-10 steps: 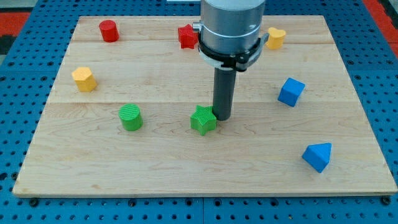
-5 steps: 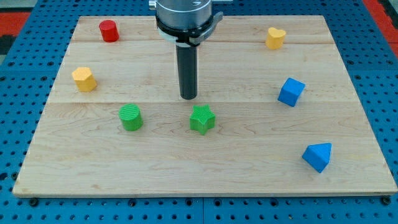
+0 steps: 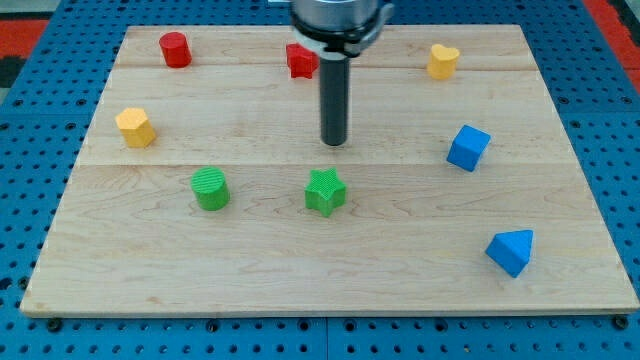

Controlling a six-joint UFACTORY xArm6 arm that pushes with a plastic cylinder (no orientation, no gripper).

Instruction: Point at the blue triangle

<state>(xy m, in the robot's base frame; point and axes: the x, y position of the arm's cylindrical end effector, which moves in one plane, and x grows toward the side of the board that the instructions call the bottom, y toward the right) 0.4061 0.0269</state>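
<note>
The blue triangle [image 3: 511, 250] lies near the board's lower right corner. My tip [image 3: 334, 142] is near the board's middle, just above the green star [image 3: 325, 191] and apart from it. The tip is far to the left of and above the blue triangle. A blue cube [image 3: 468, 147] sits at the right, above the triangle.
A red star [image 3: 299, 60] sits at the top, partly behind the rod. A red cylinder [image 3: 175, 49] is at the top left and a yellow heart [image 3: 443, 60] at the top right. A yellow hexagon [image 3: 135, 127] and a green cylinder [image 3: 210, 188] are on the left of the wooden board [image 3: 420, 300].
My tip first moved up and left away from the green star, then shifted back to the right and slightly up. The red star shows again. No block has moved.
</note>
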